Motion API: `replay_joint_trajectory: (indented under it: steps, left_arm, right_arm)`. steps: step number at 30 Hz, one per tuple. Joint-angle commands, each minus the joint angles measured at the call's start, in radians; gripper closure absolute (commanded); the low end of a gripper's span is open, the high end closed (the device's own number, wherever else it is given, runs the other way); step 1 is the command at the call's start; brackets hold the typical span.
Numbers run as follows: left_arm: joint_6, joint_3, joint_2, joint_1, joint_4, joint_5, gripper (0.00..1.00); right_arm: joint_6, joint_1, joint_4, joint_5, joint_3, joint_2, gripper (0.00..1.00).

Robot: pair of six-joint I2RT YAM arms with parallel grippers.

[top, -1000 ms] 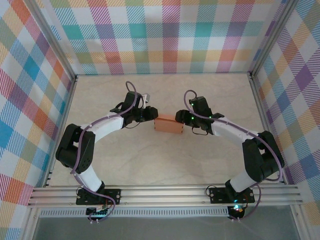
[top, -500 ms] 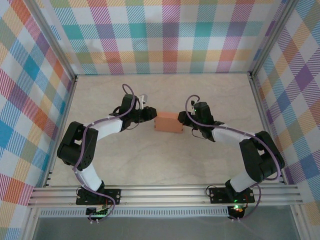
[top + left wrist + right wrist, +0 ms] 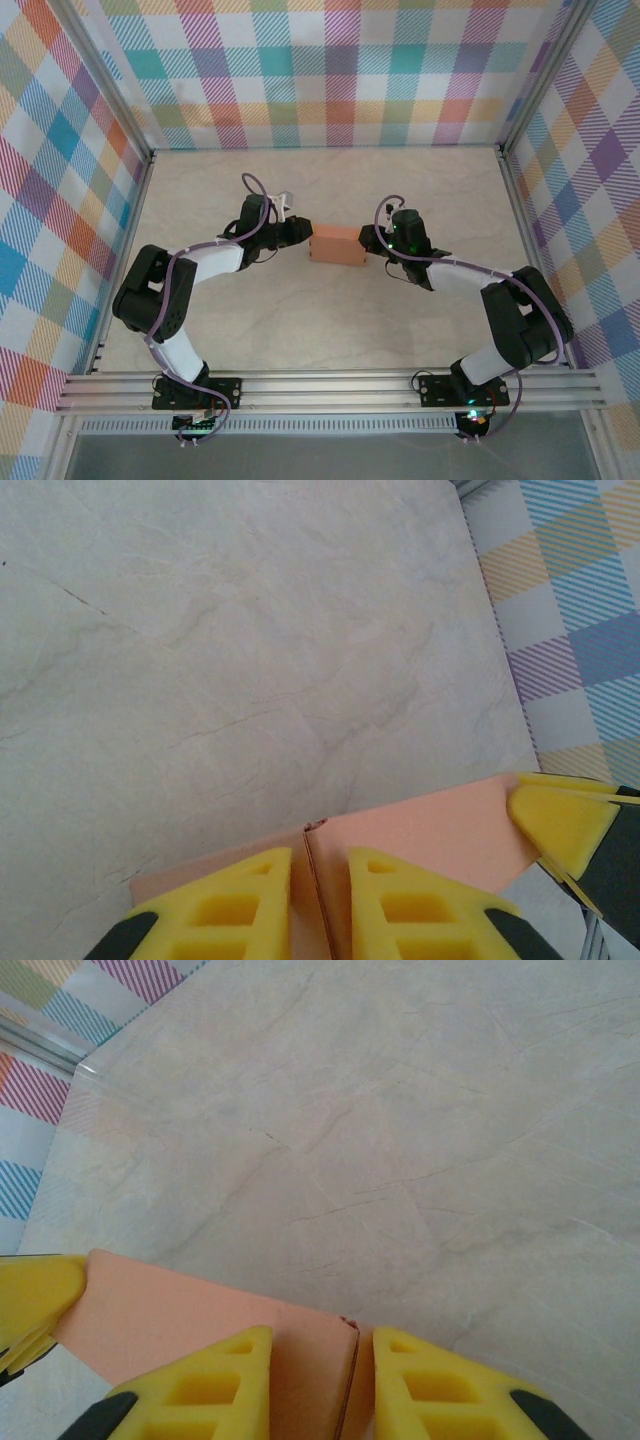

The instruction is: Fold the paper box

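Observation:
The paper box (image 3: pixel 338 246) is a small salmon-orange rectangular box held above the table between my two arms. My left gripper (image 3: pixel 303 232) is at its left end and my right gripper (image 3: pixel 376 243) is at its right end. In the left wrist view, the left gripper (image 3: pixel 320 865) has its yellow fingers closed round a card edge of the box (image 3: pixel 430 830). In the right wrist view, the right gripper (image 3: pixel 320 1345) pinches the box's corner (image 3: pixel 170 1305), with a thin seam between the fingers. Each wrist view also catches a yellow finger of the other gripper at the box's far end.
The pale marbled table (image 3: pixel 330 320) runs out to checked side walls (image 3: pixel 70 200) and a metal frame rail (image 3: pixel 330 385) along the near edge. Open tabletop lies behind and in front of the box.
The right gripper's jaws have narrowed from wide open onto the box's right end. The left jaws have tightened a little. The box and both wrists have stayed in about the same place.

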State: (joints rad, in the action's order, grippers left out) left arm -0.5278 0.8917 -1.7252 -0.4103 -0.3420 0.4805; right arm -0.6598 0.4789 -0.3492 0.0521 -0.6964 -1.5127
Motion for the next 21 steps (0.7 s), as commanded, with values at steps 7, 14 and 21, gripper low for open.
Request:
replay_joint_trajectory:
  steps: [7, 14, 21]
  left_arm:
    - [0.065, -0.039, -0.066, -0.034, 0.331, -0.117, 0.82]
    - [0.083, -0.030, -0.057, -0.040, 0.343, -0.114, 0.80]
    - [0.103, -0.010, -0.049, -0.041, 0.370, -0.099, 0.80]
  right_arm:
    - [0.206, 0.011, 0.241, 0.022, -0.088, 0.075, 0.59]
    - [0.694, -0.062, 0.446, 0.286, -0.236, 0.086, 0.18]
    - [1.231, -0.138, 0.781, 0.510, -0.385, 0.002, 0.07]
